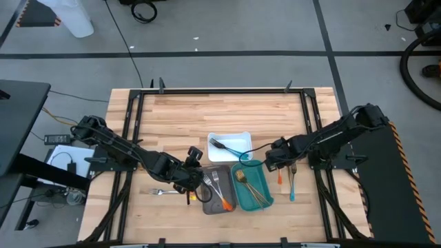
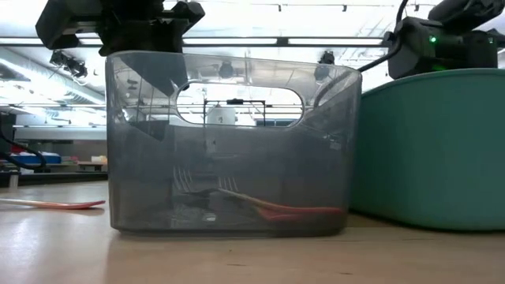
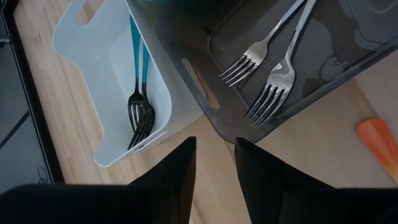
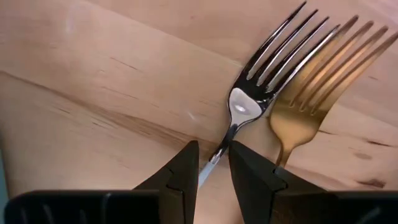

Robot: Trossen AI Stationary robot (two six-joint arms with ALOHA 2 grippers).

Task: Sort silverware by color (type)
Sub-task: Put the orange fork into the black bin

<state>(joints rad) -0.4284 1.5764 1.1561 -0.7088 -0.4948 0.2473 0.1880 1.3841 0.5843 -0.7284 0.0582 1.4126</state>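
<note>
My right gripper (image 4: pixel 212 163) points down, open, just right of the teal tray (image 1: pixel 252 186). Its fingers stand on either side of the neck of a silver fork (image 4: pixel 249 102) that lies flat on the table beside a gold-toned fork (image 4: pixel 308 109). In the high view an orange handle (image 1: pixel 281 178) and a teal handle (image 1: pixel 292 189) show below this gripper (image 1: pixel 275 161). My left gripper (image 3: pixel 214 165) hovers open at the far left corner of the grey tray (image 3: pixel 205 93) and holds nothing. Inside that tray lie silver forks (image 3: pixel 270 78) with orange handles (image 1: pixel 224 202).
The white tray (image 1: pixel 238 138) holds dark forks with teal handles (image 3: pixel 138 106). Gold forks (image 1: pixel 249 187) lie in the teal tray. One loose piece (image 1: pixel 162 191) lies on the table left of the grey tray, orange in the low view (image 2: pixel 55 203). Bare wood stretches toward the far edge.
</note>
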